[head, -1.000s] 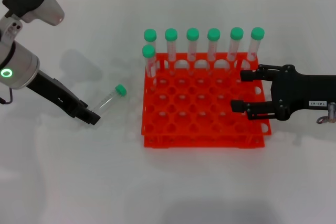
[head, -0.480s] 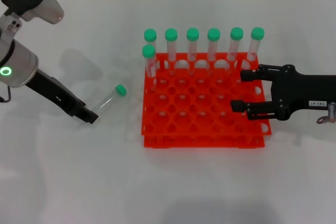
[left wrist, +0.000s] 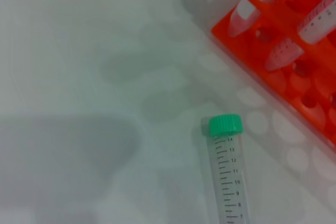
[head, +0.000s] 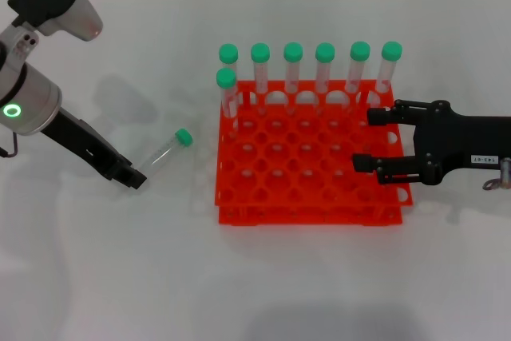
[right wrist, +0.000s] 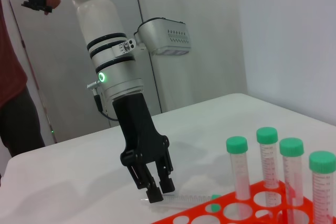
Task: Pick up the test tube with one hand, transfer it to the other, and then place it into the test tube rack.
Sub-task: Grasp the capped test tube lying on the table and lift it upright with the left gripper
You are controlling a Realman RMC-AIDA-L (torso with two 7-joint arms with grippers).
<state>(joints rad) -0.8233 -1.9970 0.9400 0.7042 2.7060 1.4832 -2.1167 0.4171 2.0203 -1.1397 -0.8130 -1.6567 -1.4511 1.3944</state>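
The test tube [head: 163,152] lies on its side on the white table, left of the rack, green cap [head: 184,137] pointing toward the rack. My left gripper [head: 134,179], black and unlabelled, is low at the tube's pointed end, fingers slightly apart, and the tube still rests on the table. The left wrist view shows the test tube [left wrist: 228,182] close below the camera. The orange-red test tube rack [head: 263,197] stands mid-table. My right gripper [head: 367,140], black with a white label, hovers open over the rack's right side. The right wrist view shows the left gripper [right wrist: 160,189] beside the test tube [right wrist: 184,200].
Several green-capped tubes [head: 325,65] stand upright along the rack's far row, and one more [head: 226,89] stands in the second row at the left. A corner of the rack [left wrist: 294,51] shows in the left wrist view. Bare white table surrounds the rack.
My left gripper has drifted slightly left, away from the rack. The lying tube has not moved. The right gripper has stayed almost still.
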